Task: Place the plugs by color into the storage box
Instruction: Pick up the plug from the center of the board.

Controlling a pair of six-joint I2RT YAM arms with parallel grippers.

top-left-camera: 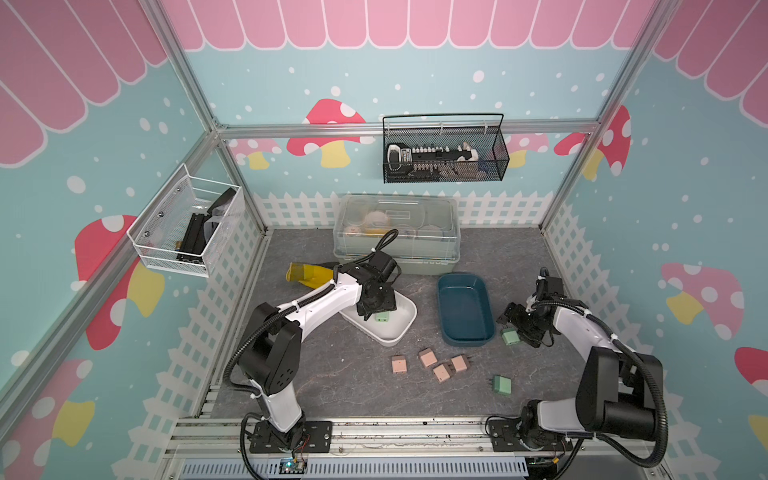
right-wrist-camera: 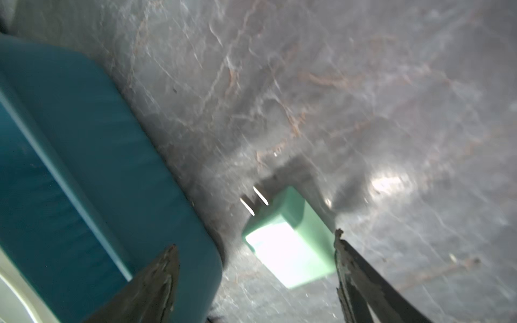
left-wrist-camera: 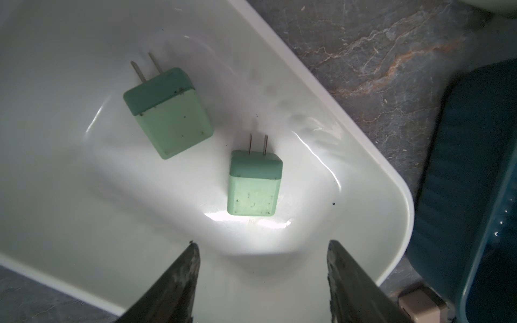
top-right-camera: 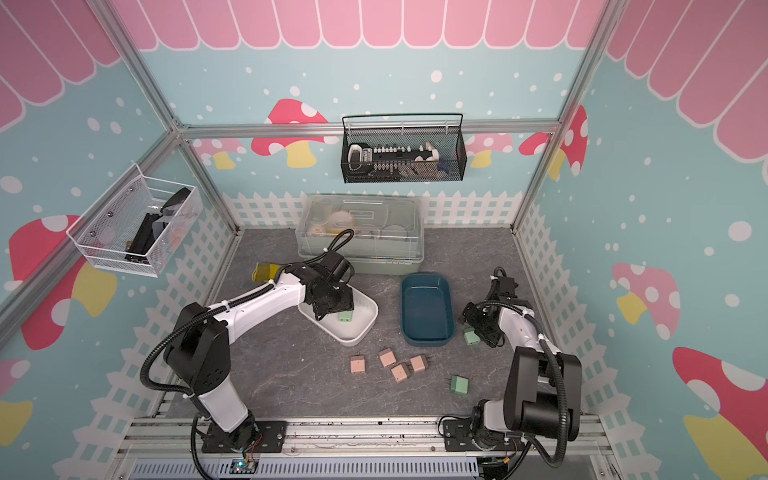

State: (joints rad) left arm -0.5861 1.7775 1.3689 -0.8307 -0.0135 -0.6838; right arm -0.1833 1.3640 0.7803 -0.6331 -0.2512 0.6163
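Left gripper [left-wrist-camera: 263, 244], empty, jaws apart, hangs over the shallow white plastic tub [left-wrist-camera: 70, 181] holding two mint-green cube plugs [left-wrist-camera: 167, 117]; right gripper [right-wrist-camera: 256, 240], jaws wide, straddles a third green plug [right-wrist-camera: 291, 251] beside the dark teal tub [right-wrist-camera: 84, 167], apparently poised to grasp.

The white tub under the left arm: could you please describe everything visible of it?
The white tub is a shallow glossy plastic tray with rounded corners, lying askew on the grey tabletop, apart from the teal tub. Two mint green plugs lie on their sides inside, not touching. The left hand hangs open above it.
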